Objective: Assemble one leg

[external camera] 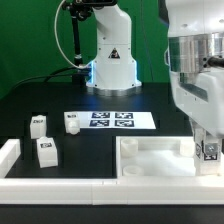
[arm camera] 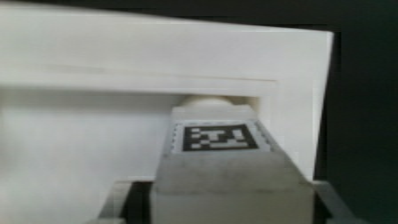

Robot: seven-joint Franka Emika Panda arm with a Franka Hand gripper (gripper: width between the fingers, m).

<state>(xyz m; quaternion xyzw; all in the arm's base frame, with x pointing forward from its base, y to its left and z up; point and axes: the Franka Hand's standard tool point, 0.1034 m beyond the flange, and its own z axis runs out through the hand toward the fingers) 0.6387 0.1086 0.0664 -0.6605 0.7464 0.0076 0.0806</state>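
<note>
One leg (external camera: 209, 151) sits clamped between the gripper (external camera: 208, 156) fingers, standing upright at the near corner of the big white panel (external camera: 150, 158) on the exterior view's right. Its top end pokes right into that corner in the wrist view, so I'd guess the next move is to open the fingers and let go of the leg. Three more legs (external camera: 46, 151) wait well off toward the exterior view's left, near the marker board (external camera: 110, 120).

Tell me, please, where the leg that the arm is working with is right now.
The leg is at the exterior view's right, between the fingers, over the near right corner of the large white panel; the wrist view shows its tagged face against the panel's rim.
</note>
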